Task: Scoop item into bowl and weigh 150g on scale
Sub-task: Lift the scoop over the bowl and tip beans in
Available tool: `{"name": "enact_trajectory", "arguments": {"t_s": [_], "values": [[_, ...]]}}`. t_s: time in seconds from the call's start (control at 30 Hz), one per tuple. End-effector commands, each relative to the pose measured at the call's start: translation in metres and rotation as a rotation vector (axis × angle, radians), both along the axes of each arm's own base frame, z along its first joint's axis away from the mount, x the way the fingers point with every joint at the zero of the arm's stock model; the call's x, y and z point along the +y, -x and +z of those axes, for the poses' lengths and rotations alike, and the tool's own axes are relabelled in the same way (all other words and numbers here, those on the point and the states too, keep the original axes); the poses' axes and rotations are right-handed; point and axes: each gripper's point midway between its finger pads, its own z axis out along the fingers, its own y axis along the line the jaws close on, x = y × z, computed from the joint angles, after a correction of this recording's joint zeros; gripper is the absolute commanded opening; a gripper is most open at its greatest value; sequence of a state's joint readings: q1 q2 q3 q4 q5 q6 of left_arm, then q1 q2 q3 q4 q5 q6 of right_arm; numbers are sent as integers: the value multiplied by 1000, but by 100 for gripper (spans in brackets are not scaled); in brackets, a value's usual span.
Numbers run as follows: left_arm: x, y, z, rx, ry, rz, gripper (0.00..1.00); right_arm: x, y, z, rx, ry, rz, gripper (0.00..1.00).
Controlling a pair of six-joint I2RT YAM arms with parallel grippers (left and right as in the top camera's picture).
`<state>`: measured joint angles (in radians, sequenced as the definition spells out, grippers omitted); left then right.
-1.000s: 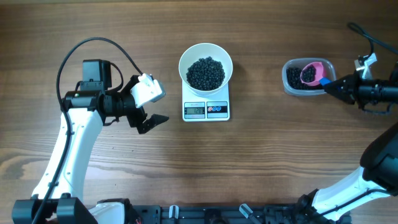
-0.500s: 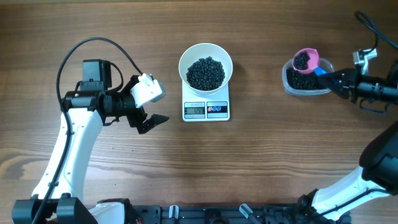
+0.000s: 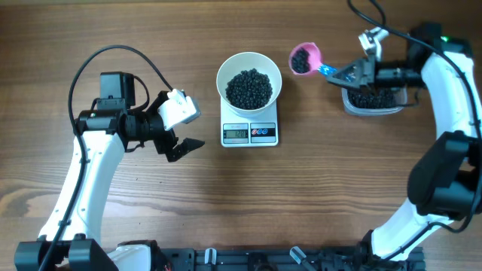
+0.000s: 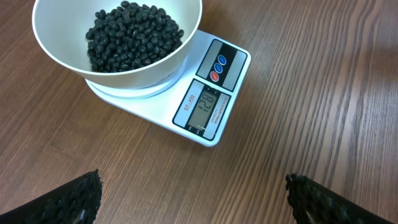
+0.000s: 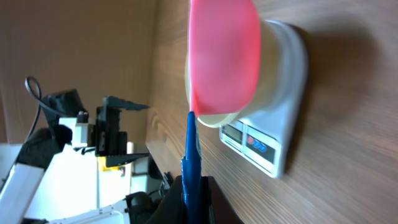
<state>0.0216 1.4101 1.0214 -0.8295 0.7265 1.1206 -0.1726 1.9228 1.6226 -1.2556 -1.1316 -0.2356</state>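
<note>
The right gripper [image 3: 345, 73] is clamped on the blue handle [image 3: 330, 71] of a pink scoop [image 3: 305, 58] holding black beads [image 3: 301, 60], poised just right of the bowl [image 3: 224, 69] in the upper centre. The bowl, heaped with the same beads, sits on the scale [image 3: 250, 133]. A clear tub [image 3: 373, 102] with more lies at upper right. The left gripper [image 4: 199, 208], jaws spread wide and empty, hovers left of the scale.

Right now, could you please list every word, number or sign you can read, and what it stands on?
"SF-400": printed beside the grey display of the small white rectangular kitchen scale.
"128", probably: the display's digits, not crisp.
Markings on the round buttons: too small to read.
Small print along the other side of the display: also too tiny to read.
</note>
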Motion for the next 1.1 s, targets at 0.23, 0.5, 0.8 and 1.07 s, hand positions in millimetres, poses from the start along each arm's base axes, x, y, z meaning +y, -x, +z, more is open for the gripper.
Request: {"name": "enact_trajectory", "arguments": {"t_s": [0.23, 0.5, 0.8, 1.07], "values": [[0, -1, 1, 3, 6, 5, 100, 83, 3, -4, 3, 257, 151, 4], [0, -1, 1, 3, 6, 5, 100, 111, -8, -18, -126, 626, 134, 4], [0, -1, 1, 3, 6, 5, 100, 124, -12, 3, -377, 1003, 167, 4], [0, -1, 1, 3, 6, 5, 100, 136, 2, 2, -457, 1131, 248, 4]]}}
